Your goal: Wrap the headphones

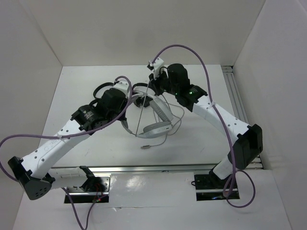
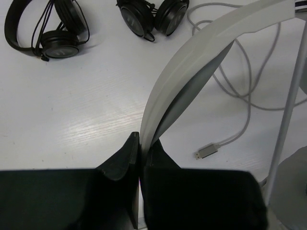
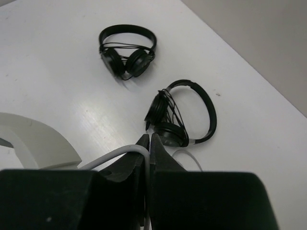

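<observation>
The large grey-white headphones point(image 1: 156, 128) stand at mid-table, lifted by the band. My left gripper point(image 2: 140, 143) is shut on the wide band point(image 2: 192, 62), which curves up and to the right in the left wrist view. My right gripper point(image 3: 149, 142) is shut on the thin grey cable point(image 3: 115, 155), which loops over its left finger. Loose cable point(image 2: 249, 96) lies on the table and ends in a USB plug point(image 2: 207, 152), also seen in the top view point(image 1: 146, 146). Part of the pale band point(image 3: 38, 139) shows at the left of the right wrist view.
Two smaller black on-ear headphones lie at the back of the table: one point(image 3: 127, 48) farther, one point(image 3: 184, 117) close beyond my right fingertips; they also show in the left wrist view point(image 2: 45, 26) point(image 2: 153, 17). White walls enclose the table point(image 1: 96, 148).
</observation>
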Tool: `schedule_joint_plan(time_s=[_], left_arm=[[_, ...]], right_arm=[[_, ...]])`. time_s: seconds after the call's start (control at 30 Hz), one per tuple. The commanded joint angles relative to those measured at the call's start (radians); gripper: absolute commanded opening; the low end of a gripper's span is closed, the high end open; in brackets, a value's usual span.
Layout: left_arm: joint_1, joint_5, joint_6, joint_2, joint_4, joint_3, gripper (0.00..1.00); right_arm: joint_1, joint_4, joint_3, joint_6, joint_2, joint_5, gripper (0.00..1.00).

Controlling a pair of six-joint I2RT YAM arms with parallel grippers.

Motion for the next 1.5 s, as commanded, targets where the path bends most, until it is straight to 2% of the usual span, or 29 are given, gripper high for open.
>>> schedule_joint_plan(time_s=[0.0,0.07,0.17,0.23,0.33,0.47,0.67,0.77,0.87,0.9,0.97,1.0,1.1,1.13,1.2,1.23,1.3,1.47], left_arm=[[-0.05,0.114,0.119,-0.045,-0.231,0.041,0.0],[-0.073,-0.019,0.078,-0.022,-0.278,0.084,0.0],[-0.089,-0.156,0.015,0.01,-0.365,0.14,0.0],[-0.1,-0.103,0.042,0.01,-0.365,0.15,0.0],[-0.1,0.05,0.068,-0.01,-0.294,0.169,0.0],[-0.1,0.123,0.078,-0.01,-0.279,0.208,0.0],[-0.1,0.09,0.036,-0.019,-0.28,0.295,0.0],[-0.1,0.07,0.024,-0.028,-0.303,0.34,0.0],[-0.1,0.025,0.004,-0.017,-0.364,0.436,0.0],[-0.1,0.01,-0.01,-0.005,-0.377,0.452,0.0],[-0.1,-0.018,-0.033,0.007,-0.401,0.478,0.0],[-0.1,-0.047,-0.047,0.021,-0.426,0.504,0.0],[-0.1,-0.101,-0.094,0.055,-0.463,0.568,0.0],[-0.1,-0.101,-0.103,0.065,-0.489,0.591,0.0],[-0.09,-0.113,-0.113,0.09,-0.513,0.665,0.0],[-0.081,-0.124,-0.125,0.117,-0.524,0.692,0.0],[-0.064,-0.138,-0.137,0.144,-0.547,0.773,0.0],[0.011,-0.124,-0.157,0.284,-0.569,0.967,0.0]], right_arm=[[-0.084,0.077,0.136,-0.081,0.014,-0.113,0.0],[-0.084,-0.003,0.188,-0.121,0.028,-0.119,0.0],[-0.084,0.036,0.173,-0.122,0.028,-0.052,0.0],[-0.084,0.064,0.125,-0.1,0.018,-0.082,0.0],[-0.094,0.147,0.052,-0.062,0.005,-0.145,0.03],[-0.113,0.193,0.009,-0.011,0.005,-0.259,0.03],[-0.145,0.246,0.009,0.088,0.07,-0.522,0.05],[-0.154,0.398,-0.039,0.197,0.1,-0.635,0.16],[-0.145,0.635,-0.059,0.337,0.178,-0.725,0.26],[-0.145,0.676,-0.059,0.372,0.206,-0.768,0.26],[-0.113,0.705,-0.03,0.437,0.302,-0.793,0.33],[-0.102,0.687,-0.001,0.437,0.336,-0.811,0.34],[-0.055,0.825,-0.005,0.541,0.425,-0.814,0.36],[-0.055,0.962,-0.052,0.612,0.442,-0.79,0.37],[-0.032,1.097,-0.082,0.699,0.508,-0.79,0.39],[-0.032,1.22,-0.082,0.743,0.537,-0.799,0.39],[0.0,1.312,-0.082,0.841,0.621,-0.799,0.39],[0.068,1.472,-0.082,0.918,0.746,-0.754,0.39]])
